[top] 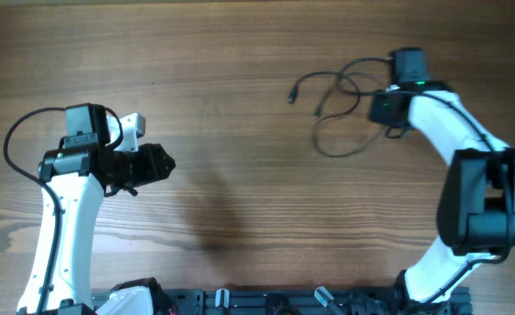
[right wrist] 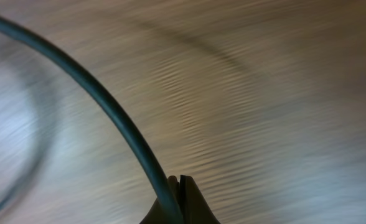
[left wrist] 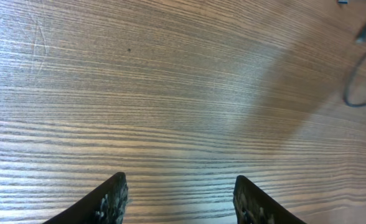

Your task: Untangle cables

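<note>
L gripper (left wrist: 180, 190) part open, empty, over table (left wrist: 170, 93), R gripper (right wrist: 179, 190) pinched tight on cable (right wrist: 108, 112)

Thin dark cables (top: 332, 154) lie in loose, overlapping loops at upper right of tabletop (top: 240, 52). Two plug ends (top: 292, 94) point left. One strand is pinched in right claw (right wrist: 180, 190).

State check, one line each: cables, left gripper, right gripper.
cables: overlapping loops on the table, two plug ends free, not yet separated.
left gripper: open, empty, over bare wood.
right gripper: shut, pinching one strand of the cables.
</note>
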